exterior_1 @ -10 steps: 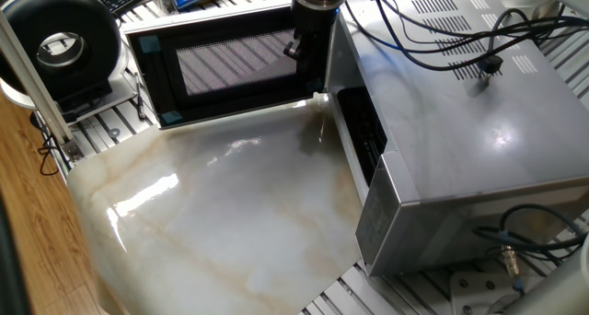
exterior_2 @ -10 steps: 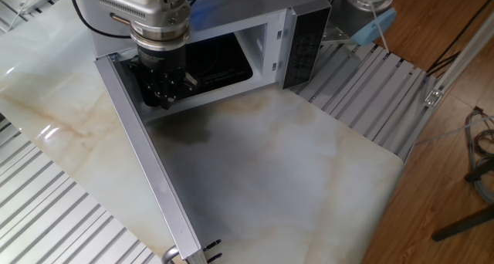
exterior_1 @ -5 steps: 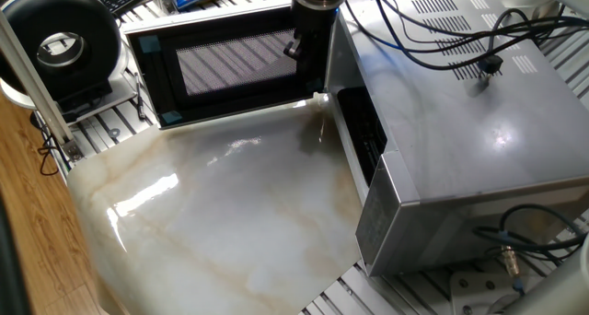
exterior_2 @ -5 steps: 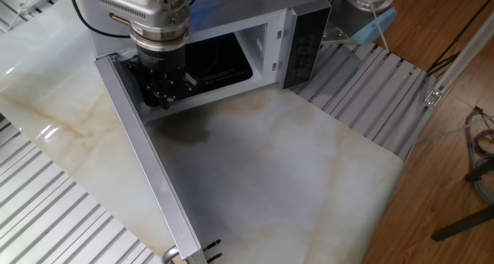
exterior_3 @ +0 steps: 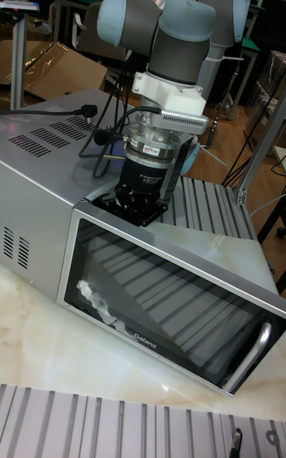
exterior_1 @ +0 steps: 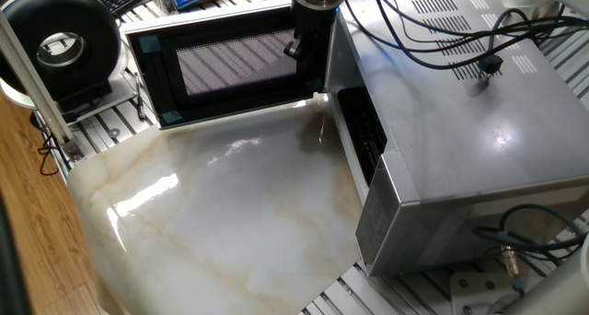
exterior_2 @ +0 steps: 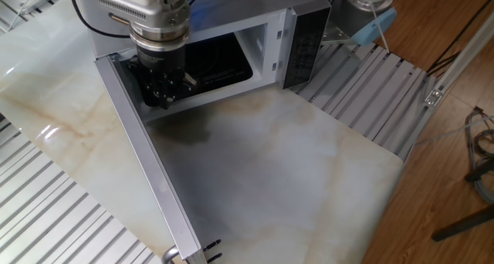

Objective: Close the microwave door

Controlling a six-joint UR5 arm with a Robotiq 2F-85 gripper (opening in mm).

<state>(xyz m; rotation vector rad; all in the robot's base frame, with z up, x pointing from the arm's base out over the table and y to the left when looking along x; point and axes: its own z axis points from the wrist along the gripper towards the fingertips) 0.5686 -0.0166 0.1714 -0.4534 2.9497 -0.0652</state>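
You have the microwave door (exterior_1: 230,64) swung wide open, standing roughly square to the front of the microwave (exterior_1: 460,140), which sits along one edge of the marble tabletop (exterior_2: 293,179). The gripper (exterior_2: 160,94) hangs just inside the door near its hinge end, at the cavity mouth; finger spread cannot be told, nothing seen held. Judgement: door is rigid, hinged, moderately heavy, swings freely. Push flat on its outer face toward the bar handle (exterior_3: 253,355), far from the hinge, for leverage.
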